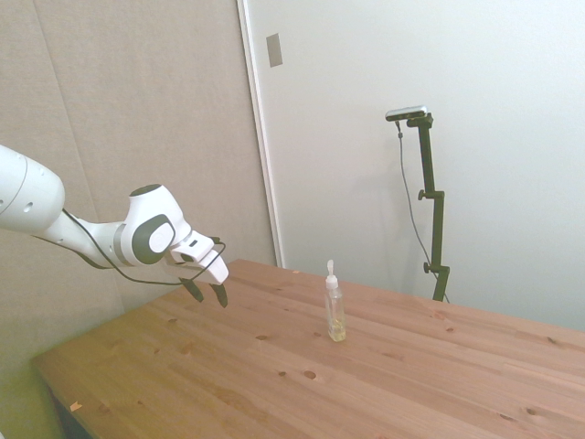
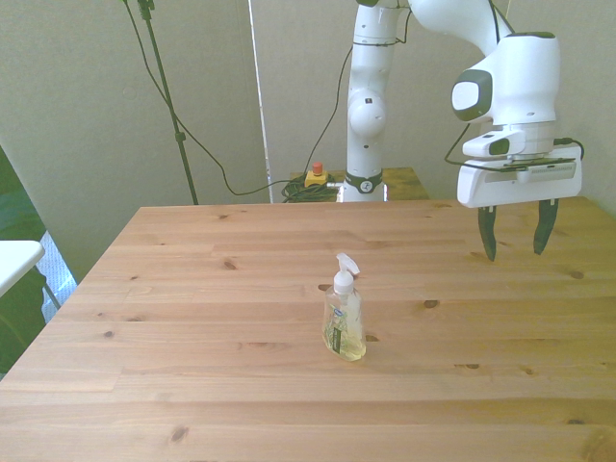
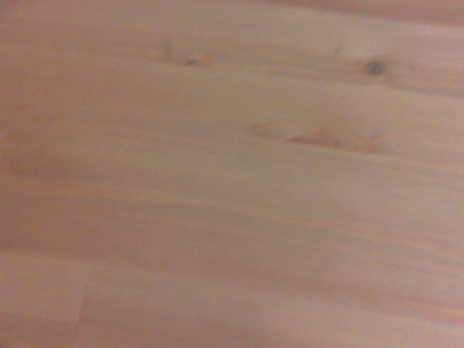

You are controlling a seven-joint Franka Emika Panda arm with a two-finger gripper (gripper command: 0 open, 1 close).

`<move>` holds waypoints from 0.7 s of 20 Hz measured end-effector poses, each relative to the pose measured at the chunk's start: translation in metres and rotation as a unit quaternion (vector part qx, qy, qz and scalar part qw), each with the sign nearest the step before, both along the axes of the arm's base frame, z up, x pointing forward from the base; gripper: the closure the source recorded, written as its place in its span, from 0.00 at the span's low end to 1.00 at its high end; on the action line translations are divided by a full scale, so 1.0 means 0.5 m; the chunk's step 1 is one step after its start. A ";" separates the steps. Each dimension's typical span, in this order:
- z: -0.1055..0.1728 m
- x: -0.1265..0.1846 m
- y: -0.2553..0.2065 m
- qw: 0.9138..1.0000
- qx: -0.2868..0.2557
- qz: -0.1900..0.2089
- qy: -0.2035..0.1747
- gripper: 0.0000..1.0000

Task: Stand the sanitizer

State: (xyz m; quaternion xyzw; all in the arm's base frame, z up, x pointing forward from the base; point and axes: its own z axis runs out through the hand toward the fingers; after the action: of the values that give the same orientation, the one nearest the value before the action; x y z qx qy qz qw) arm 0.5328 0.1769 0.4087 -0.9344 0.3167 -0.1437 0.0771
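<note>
The sanitizer [image 1: 335,309] [image 2: 345,316] is a slim clear bottle with pale yellowish liquid and a white pump top. It stands upright near the middle of the wooden table [image 2: 192,289] [image 1: 228,366]. My gripper [image 2: 517,231] [image 1: 205,291] hangs open and empty above the table, well off to the front view's right of the bottle and apart from it. The wrist view holds only blurred wood grain [image 3: 232,174].
A red and yellow stop button [image 2: 316,175] and coiled cables lie behind the table's far edge by the robot base [image 2: 368,173]. A white surface edge [image 2: 14,260] shows at the front view's left.
</note>
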 end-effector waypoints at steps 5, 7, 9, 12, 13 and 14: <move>-0.001 -0.044 0.009 0.997 0.013 0.056 0.053 0.00; 0.008 -0.048 -0.010 0.996 0.015 0.063 0.065 0.00; 0.016 -0.053 -0.032 0.994 0.013 0.068 0.079 0.00; 0.036 -0.068 -0.063 0.993 0.011 0.070 0.092 0.00; 0.044 -0.074 -0.071 0.993 0.007 0.075 0.095 0.00; 0.053 -0.080 -0.081 0.992 0.002 0.080 0.097 0.00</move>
State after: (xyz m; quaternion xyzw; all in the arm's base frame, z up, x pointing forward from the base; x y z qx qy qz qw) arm 0.4930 0.1366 0.4354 -0.9662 0.2468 -0.0454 0.0596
